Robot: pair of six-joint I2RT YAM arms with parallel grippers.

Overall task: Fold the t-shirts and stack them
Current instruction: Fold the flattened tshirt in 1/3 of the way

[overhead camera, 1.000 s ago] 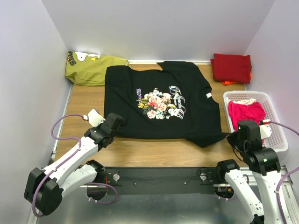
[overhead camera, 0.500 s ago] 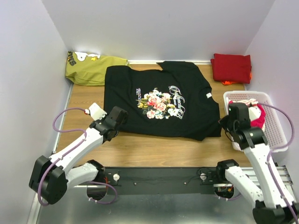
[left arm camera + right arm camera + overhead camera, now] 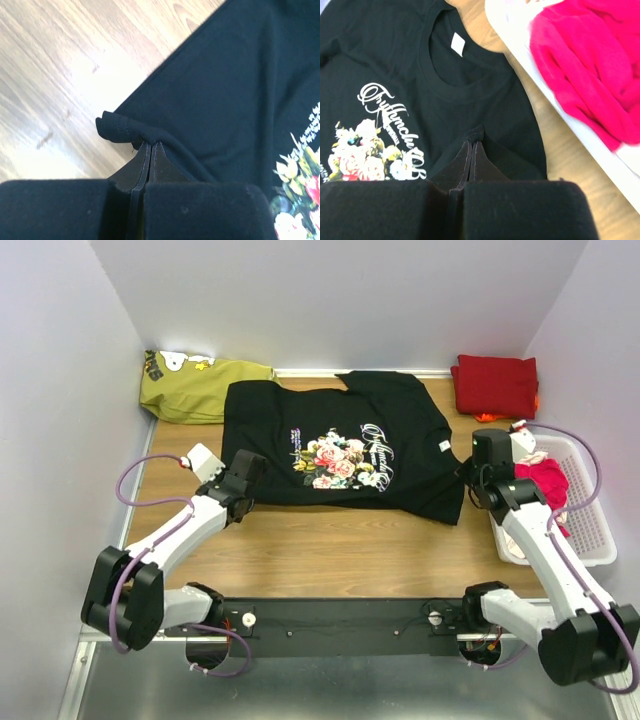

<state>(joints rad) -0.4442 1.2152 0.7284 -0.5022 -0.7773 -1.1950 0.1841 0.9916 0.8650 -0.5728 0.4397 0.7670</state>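
The left gripper (image 3: 151, 145) is pressed closed, its two black fingers (image 3: 165, 167) pinching a small raised fold at the hem of a black cloth t-shirt (image 3: 235, 75). In the overhead view the left gripper (image 3: 246, 471) sits at the shirt's near left corner, towards the left edge of the table.

The right gripper (image 3: 471, 143) is also clamped closed, with a peak of the same black cloth caught between its fingertips, just below the neckline and its white label (image 3: 457, 44). From above, the right gripper (image 3: 476, 478) is at the shirt's right side, just beside the basket.

The black cloth t-shirt (image 3: 270, 420) lies spread front-up across the middle of the light brown wooden table (image 3: 330, 550), reaching to the far edge. Its flower-and-lettering print (image 3: 342, 460) faces up, in pink, white and yellow.

A white plastic lattice basket (image 3: 592, 540) stands along the right edge, holding a crumpled bright pink t-shirt (image 3: 545, 485). In the right wrist view the bright pink t-shirt (image 3: 590, 65) fills the upper right.

A folded dark red t-shirt (image 3: 495, 385) rests in the far right corner. A bunched olive-yellow cloth (image 3: 200, 390) lies in the far left corner, against the wall.
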